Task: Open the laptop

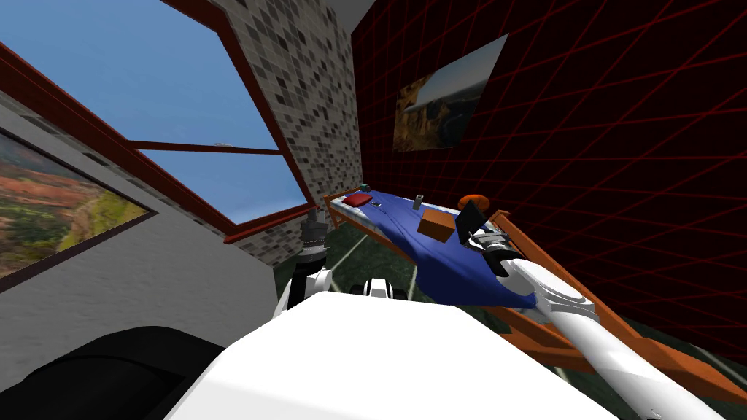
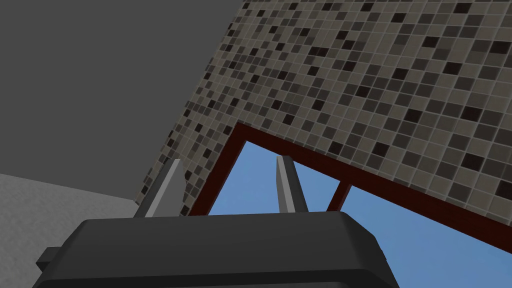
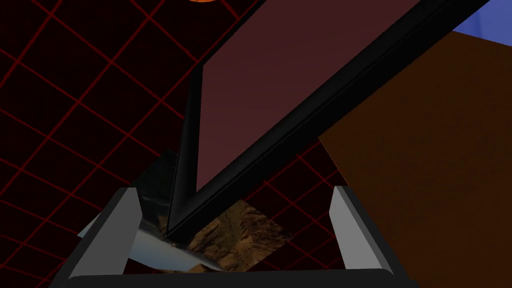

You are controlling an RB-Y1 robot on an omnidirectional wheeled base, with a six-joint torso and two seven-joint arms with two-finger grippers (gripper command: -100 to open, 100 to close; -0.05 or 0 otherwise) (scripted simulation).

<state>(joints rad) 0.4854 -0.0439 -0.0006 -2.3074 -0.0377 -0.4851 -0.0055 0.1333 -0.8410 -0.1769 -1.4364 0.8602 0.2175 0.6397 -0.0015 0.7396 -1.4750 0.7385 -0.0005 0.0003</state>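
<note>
The laptop point(image 1: 470, 217) sits on the blue-covered table point(image 1: 394, 226) with its dark lid raised at a slant. In the right wrist view the lid point(image 3: 280, 85) shows a black frame around a dull maroon panel. Its lower corner lies between the fingers of my right gripper point(image 3: 235, 230), which stand wide open and do not press it. In the head view my right gripper point(image 1: 475, 237) is at the laptop's near side. My left gripper point(image 2: 230, 190) is open with nothing between its fingers, raised beside the tiled wall point(image 1: 315, 217).
A brown box point(image 1: 436, 224) stands on the cloth right beside the laptop, close to my right fingers point(image 3: 430, 165). A red item point(image 1: 357, 198), a small grey object point(image 1: 419, 200) and an orange thing point(image 1: 474, 199) lie farther along. The table has an orange-brown frame point(image 1: 525, 244).
</note>
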